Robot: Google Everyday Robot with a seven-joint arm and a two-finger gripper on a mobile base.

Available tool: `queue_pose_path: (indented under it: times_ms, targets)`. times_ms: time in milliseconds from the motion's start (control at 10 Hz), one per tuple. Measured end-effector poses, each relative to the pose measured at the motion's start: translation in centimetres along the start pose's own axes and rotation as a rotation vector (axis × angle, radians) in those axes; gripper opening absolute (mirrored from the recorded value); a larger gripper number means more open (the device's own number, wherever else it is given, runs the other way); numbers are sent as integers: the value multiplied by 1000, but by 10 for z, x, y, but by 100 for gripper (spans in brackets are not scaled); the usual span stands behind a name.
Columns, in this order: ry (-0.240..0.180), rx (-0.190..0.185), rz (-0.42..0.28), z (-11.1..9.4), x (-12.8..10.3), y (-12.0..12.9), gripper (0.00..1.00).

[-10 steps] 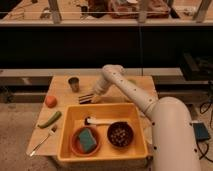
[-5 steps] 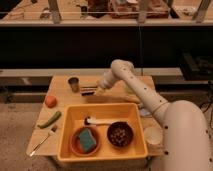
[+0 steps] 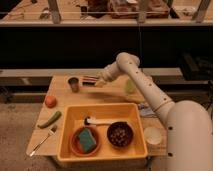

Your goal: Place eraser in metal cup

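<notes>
Gripper (image 3: 95, 80) is in the upper middle of the frame, just right of the metal cup (image 3: 74, 83). Its fingers look clamped on the eraser (image 3: 87, 79), which pokes out toward the cup at about rim height, clear of the counter (image 3: 102, 96).

What worries me: the eraser lies roughly flat and looks about as long as the cup is tall, so if it's let go like that it could bridge the rim or bounce off onto the counter. It's also beside the cup rather than over it, so dropping now would miss. And the cup is small and probably light, so a nudge from the eraser tip or the fingers on the way across could tip it or shove it toward the back edge.

Hard to make out: the exact line between finger and eraser, since both are moving and blur together. Can't see inside the cup, and the arm covers part of the pale green cup (image 3: 130, 86).
</notes>
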Motion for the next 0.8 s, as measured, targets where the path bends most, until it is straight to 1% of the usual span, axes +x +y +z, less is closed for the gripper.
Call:
queue_pose_path:
  times_ms: [100, 200, 300, 400, 500, 600, 800]
  targets:
    - [26, -26, 15, -14, 22, 13, 0]
    - [42, -40, 17, -21, 43, 22, 0]
    - [52, -51, 20, -23, 62, 29, 0]
    - [53, -58, 26, -22, 74, 33, 0]
    - [51, -66, 43, -11, 98, 36, 0]
    - [49, -63, 61, 5, 115, 35, 0]
    - [46, -48, 93, 34, 136, 32, 0]
